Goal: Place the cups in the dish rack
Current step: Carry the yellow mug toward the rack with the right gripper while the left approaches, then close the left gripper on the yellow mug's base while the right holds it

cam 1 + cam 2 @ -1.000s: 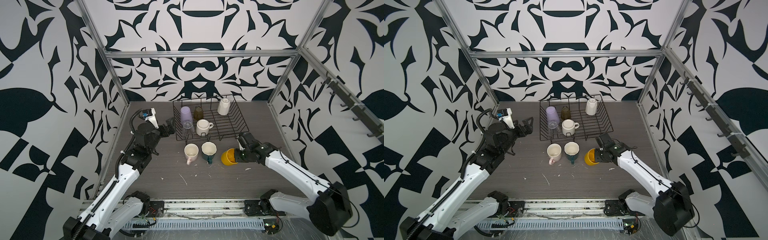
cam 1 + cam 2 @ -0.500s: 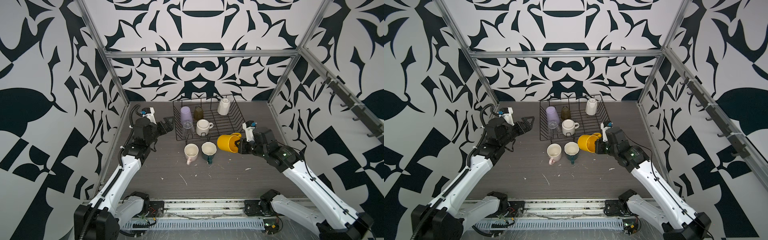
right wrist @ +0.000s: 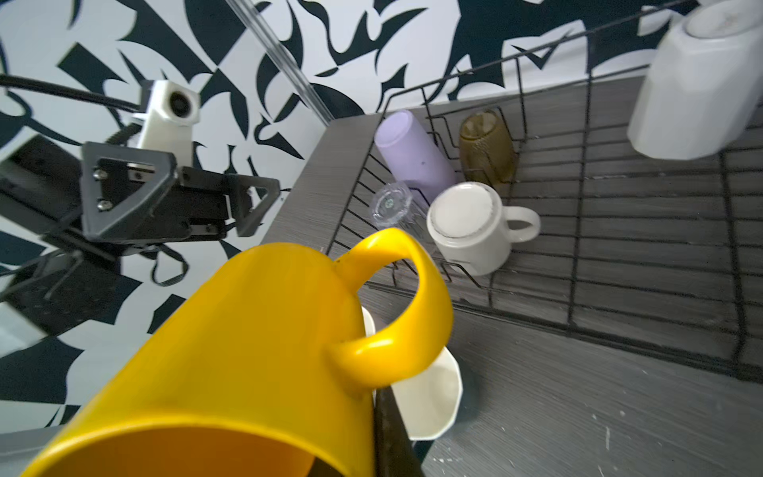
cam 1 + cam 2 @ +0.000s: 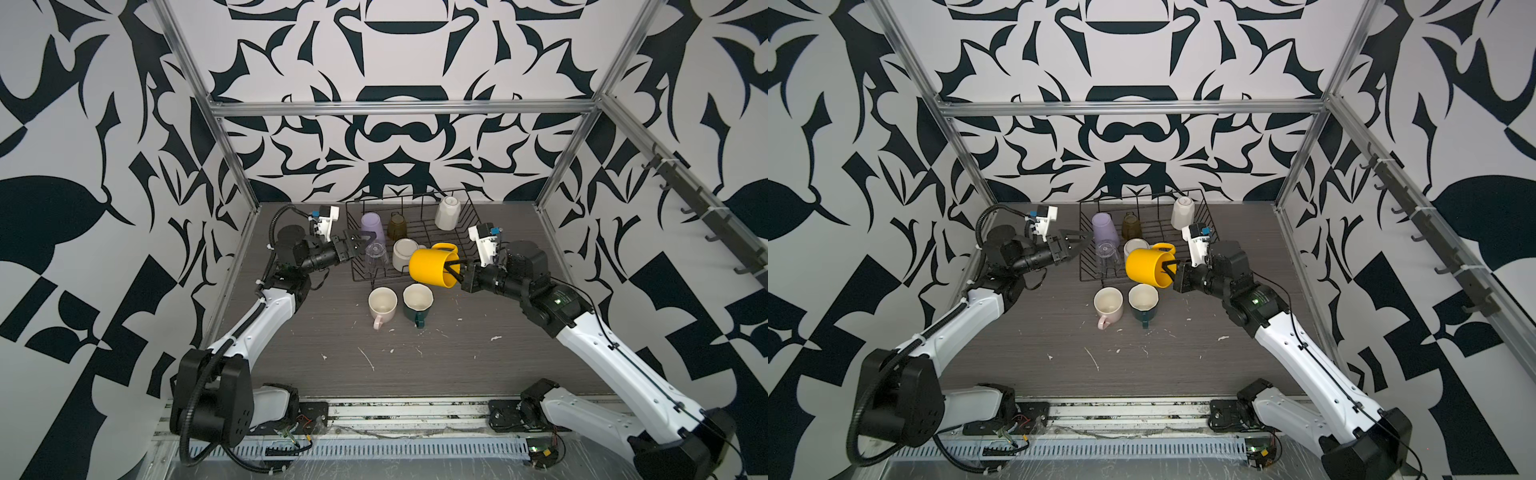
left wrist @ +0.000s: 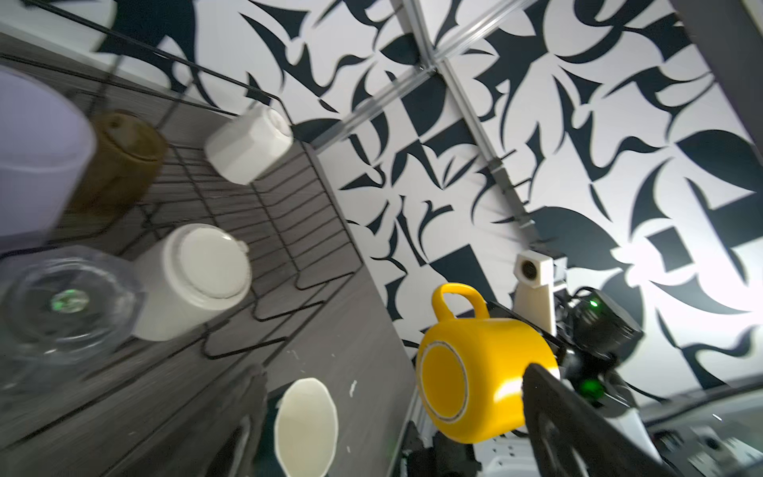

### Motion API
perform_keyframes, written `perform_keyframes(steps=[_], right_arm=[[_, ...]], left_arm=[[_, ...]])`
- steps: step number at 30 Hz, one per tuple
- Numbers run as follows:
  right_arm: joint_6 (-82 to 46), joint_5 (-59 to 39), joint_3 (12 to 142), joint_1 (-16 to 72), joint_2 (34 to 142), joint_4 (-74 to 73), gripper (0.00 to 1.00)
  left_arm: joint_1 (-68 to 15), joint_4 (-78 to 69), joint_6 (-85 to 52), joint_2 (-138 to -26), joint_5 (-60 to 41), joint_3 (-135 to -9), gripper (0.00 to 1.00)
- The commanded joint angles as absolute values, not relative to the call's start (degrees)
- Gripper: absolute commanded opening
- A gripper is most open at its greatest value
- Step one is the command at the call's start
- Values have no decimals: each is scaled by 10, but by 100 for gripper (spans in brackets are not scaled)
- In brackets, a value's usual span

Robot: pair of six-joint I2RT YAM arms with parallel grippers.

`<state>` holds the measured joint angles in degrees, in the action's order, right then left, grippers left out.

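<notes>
Scuffed grey table [image 4: 374, 365] up front carries the pale pink mug [image 4: 382, 303] and dark green mug [image 4: 417, 301] upright, then the right pincer [image 4: 446, 266] clamps the yellow mug [image 4: 430, 266] sideways above the dish rack's [image 4: 422, 224] near edge, likely needing a mouth-down flip inside, while the left pincer [image 4: 365, 244] gapes empty at its side.
</notes>
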<state>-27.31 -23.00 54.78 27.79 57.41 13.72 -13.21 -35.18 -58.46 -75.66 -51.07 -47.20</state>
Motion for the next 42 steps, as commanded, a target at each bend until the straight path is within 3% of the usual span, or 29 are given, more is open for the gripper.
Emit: perform_keyframes(steps=[1, 15, 42], right_arm=[[-285, -299, 558, 277, 570, -1, 0], [-271, -378, 565, 295, 611, -97, 0], [-106, -332, 615, 357, 625, -53, 0]], left_arm=[[-138, -551, -694, -768, -595, -457, 99], [-195, -642, -749, -815, -635, -476, 99], [-247, -697, -775, -809, -672, -461, 99]])
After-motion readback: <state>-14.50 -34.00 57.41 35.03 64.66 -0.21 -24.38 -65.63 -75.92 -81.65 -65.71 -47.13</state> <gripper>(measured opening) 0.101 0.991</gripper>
